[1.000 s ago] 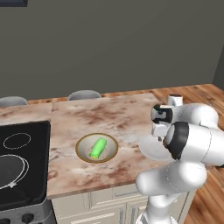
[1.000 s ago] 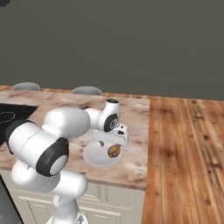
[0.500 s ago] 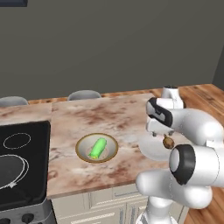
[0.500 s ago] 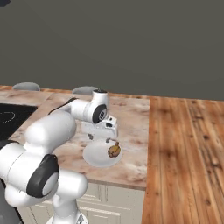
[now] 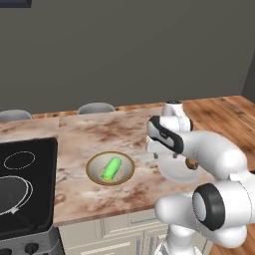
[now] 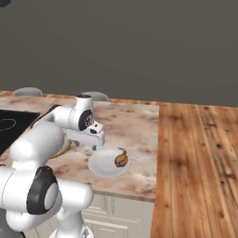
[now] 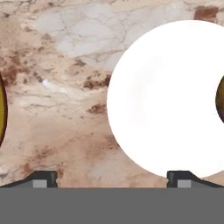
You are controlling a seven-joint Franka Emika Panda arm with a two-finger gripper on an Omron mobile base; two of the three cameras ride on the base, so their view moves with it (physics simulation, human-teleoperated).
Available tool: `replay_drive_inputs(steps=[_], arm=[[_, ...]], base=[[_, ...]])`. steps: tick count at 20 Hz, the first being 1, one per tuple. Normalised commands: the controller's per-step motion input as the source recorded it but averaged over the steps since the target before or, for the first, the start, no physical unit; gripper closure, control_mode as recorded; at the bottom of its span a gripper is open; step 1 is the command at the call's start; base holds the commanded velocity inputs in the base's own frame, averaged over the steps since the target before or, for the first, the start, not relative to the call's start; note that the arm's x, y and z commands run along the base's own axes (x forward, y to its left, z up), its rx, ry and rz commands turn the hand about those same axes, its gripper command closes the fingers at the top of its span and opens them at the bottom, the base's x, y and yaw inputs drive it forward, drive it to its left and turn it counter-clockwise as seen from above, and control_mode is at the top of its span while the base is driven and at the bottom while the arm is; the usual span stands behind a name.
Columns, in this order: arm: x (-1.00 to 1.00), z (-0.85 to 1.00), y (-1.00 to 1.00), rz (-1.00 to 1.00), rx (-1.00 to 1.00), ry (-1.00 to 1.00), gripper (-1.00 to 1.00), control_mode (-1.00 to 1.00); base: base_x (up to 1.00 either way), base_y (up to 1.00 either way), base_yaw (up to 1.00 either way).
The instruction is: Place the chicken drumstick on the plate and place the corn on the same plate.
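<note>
The golden-brown chicken drumstick [image 6: 122,159] lies on the right part of the white plate [image 6: 105,166], near the counter's front edge. In the left base view the drumstick [image 5: 191,163] sits on the plate [image 5: 174,173], partly behind my forearm. The green corn [image 5: 110,168] rests in a tan-rimmed bowl [image 5: 94,175] left of the plate. My gripper [image 5: 165,155] hangs open and empty over the plate's left edge, between bowl and drumstick. The hand view looks down on the plate [image 7: 170,100], with the drumstick's edge [image 7: 221,99] at the far right and the gripper [image 7: 113,177] open wide.
A black cooktop [image 5: 20,184] takes up the counter's left end. Two grey chair backs [image 5: 94,107] stand behind the counter. Wooden floor [image 6: 200,162] lies to the right. The bowl's rim [image 7: 1,109] shows at the hand view's left edge.
My hand has swung left from above the drumstick to the plate's left edge, nearer the bowl. The drumstick stays lying on the plate, and the corn has not moved.
</note>
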Motion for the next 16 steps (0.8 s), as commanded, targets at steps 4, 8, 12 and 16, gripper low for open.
replay_drive_inputs(steps=[4,8,12,16], arm=[[0.01,0.11,0.79,-0.08,0.00,0.00,-1.00,-1.00],[0.09,0.06,0.73,-0.08,0.00,0.00,-1.00,-1.00],[0.12,0.00,0.71,-0.10,0.00,0.00,-1.00,-1.00],[0.20,0.01,0.64,-0.08,0.00,0.00,-1.00,-1.00]], base=[[0.00,0.00,0.00],[0.00,0.00,0.00],[0.00,0.00,0.00],[0.00,0.00,0.00]])
